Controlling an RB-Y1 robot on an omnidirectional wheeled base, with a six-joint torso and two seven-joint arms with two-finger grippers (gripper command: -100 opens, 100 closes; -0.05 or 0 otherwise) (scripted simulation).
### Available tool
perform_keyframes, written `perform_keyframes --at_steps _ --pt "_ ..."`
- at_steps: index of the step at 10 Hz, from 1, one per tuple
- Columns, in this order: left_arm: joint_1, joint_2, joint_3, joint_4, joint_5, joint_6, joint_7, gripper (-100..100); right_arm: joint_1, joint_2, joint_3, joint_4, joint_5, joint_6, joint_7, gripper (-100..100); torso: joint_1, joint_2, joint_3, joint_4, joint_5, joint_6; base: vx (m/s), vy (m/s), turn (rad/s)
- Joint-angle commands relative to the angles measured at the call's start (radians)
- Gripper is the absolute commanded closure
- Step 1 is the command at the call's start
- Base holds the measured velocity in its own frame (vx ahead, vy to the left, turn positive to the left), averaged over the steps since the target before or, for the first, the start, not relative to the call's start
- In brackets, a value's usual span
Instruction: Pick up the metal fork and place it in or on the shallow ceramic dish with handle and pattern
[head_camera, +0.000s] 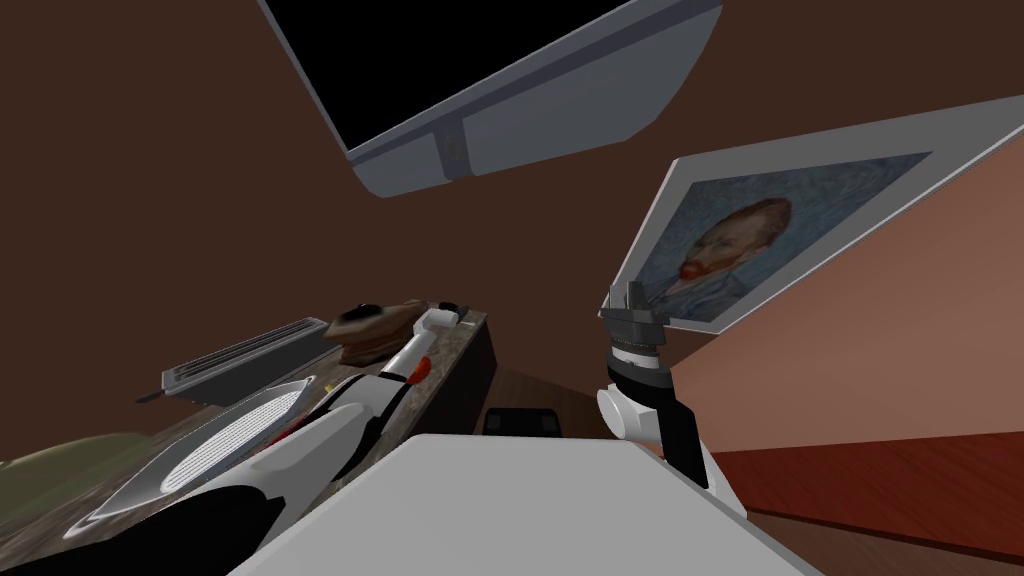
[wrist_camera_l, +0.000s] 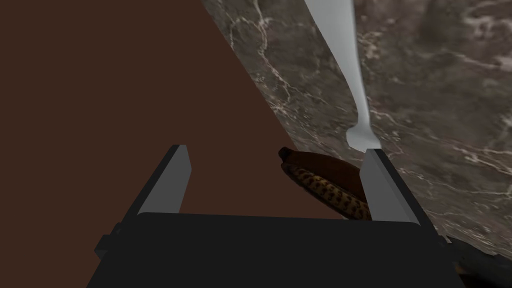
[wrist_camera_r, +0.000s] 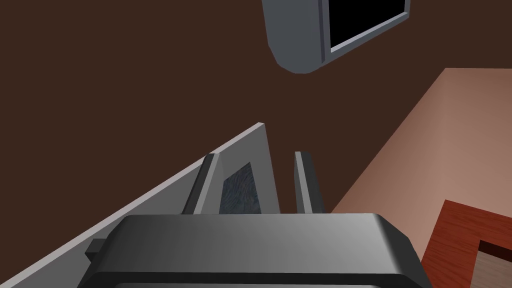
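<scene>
A light grey fork (wrist_camera_l: 350, 65) lies flat on the dark marbled counter (wrist_camera_l: 450, 90), just beyond my left gripper (wrist_camera_l: 275, 152). That gripper is open, and its right finger (wrist_camera_l: 385, 185) stands close to the fork's near end. A brown shallow dish (wrist_camera_l: 325, 180) with a speckled rim pokes in low between the fingers, beside the right one. In the head view the dish (head_camera: 375, 325) sits at the counter's far end, with my left gripper (head_camera: 445, 315) next to it. My right gripper (head_camera: 628, 300) is raised at the right by a picture frame, open and empty.
A grey slatted rack (head_camera: 245, 355) and a white perforated oval pan (head_camera: 235, 440) sit on the counter left of my left arm. A small red object (head_camera: 420, 370) lies under the forearm. The counter ends against a brown wall (wrist_camera_l: 100, 100).
</scene>
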Motion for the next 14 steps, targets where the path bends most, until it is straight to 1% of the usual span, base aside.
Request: perform_keyframes --at_steps 1,2,3,4,5,6,7,8,9,10,11,12,13,14 --pt "-0.049 0.012 -0.008 0.050 0.016 0.050 0.003 -100 0.000 0.000 0.000 0.000 0.000 0.000 0.000 0 0.000 0.000 0.000 0.000 0.000 0.000 0.004 0.007 -0.026" --pt "-0.049 0.012 -0.008 0.074 0.016 0.078 0.003 -100 0.000 0.000 0.000 0.000 0.000 0.000 0.000 0 0.000 0.000 0.000 0.000 0.000 0.000 0.007 0.006 -0.020" --pt "-0.088 0.024 -0.014 0.115 0.033 0.105 0.003 -100 0.000 0.000 0.000 0.000 0.000 0.000 0.000 0 -0.001 -0.001 0.000 0.000 0.000 0.000 0.013 0.007 -0.036" --pt "-0.088 0.024 -0.014 0.130 0.033 0.131 0.003 -100 0.000 0.000 0.000 0.000 0.000 0.000 0.000 0 0.000 -0.001 0.000 0.000 0.000 0.000 0.014 0.008 -0.016" --pt "-0.125 0.034 -0.020 0.174 0.050 0.156 0.005 -100 0.000 0.000 0.000 0.000 0.000 0.000 0.000 0 0.000 -0.001 -0.001 0.000 0.000 0.000 0.018 0.006 -0.027" --pt "-0.125 0.034 -0.020 0.185 0.050 0.181 0.005 -100 0.000 0.000 0.000 0.000 0.000 0.000 0.000 0 -0.001 -0.001 -0.001 0.000 0.000 0.000 0.016 0.006 -0.021" --pt "-0.159 0.043 -0.026 0.208 0.067 0.217 0.007 -100 0.000 0.000 0.000 0.000 0.000 0.000 0.000 0 -0.001 -0.001 -0.001 0.000 0.000 0.000 0.019 0.002 -0.033" --pt "-0.159 0.043 -0.026 0.237 0.067 0.228 0.007 -100 0.000 0.000 0.000 0.000 0.000 0.000 0.000 0 -0.001 -0.001 -0.001 0.000 0.000 0.000 0.023 0.003 -0.021" --pt "-0.190 0.050 -0.031 0.272 0.083 0.263 0.010 -100 0.000 0.000 0.000 0.000 0.000 0.000 0.000 0 -0.001 -0.002 -0.001 0.000 0.000 0.000 0.028 0.003 -0.033" --pt "-0.190 0.050 -0.031 0.285 0.083 0.271 0.010 -100 0.000 0.000 0.000 0.000 0.000 0.000 0.000 0 -0.001 -0.002 -0.001 0.000 0.000 0.000 0.023 0.004 -0.022" --pt "-0.218 0.055 -0.037 0.331 0.098 0.304 0.014 -100 0.000 0.000 0.000 0.000 0.000 0.000 0.000 0 -0.001 -0.002 -0.001 0.000 0.000 0.000 0.033 0.004 -0.029" --pt "-0.218 0.055 -0.037 0.331 0.098 0.311 0.014 -100 0.000 0.000 0.000 0.000 0.000 0.000 0.000 0 -0.001 -0.002 -0.001 0.000 0.000 0.000 0.028 0.002 -0.023" --pt "-0.243 0.059 -0.042 0.373 0.113 0.347 0.018 -100 0.000 0.000 0.000 0.000 0.000 0.000 0.000 0 -0.001 -0.002 -0.001 0.000 0.000 0.000 0.034 -0.004 -0.041" --pt "-0.243 0.059 -0.042 0.373 0.113 0.347 0.018 -100 0.000 0.000 0.000 0.000 0.000 0.000 0.000 0 -0.001 -0.002 -0.001 0.000 0.000 0.000 0.029 -0.001 -0.017"
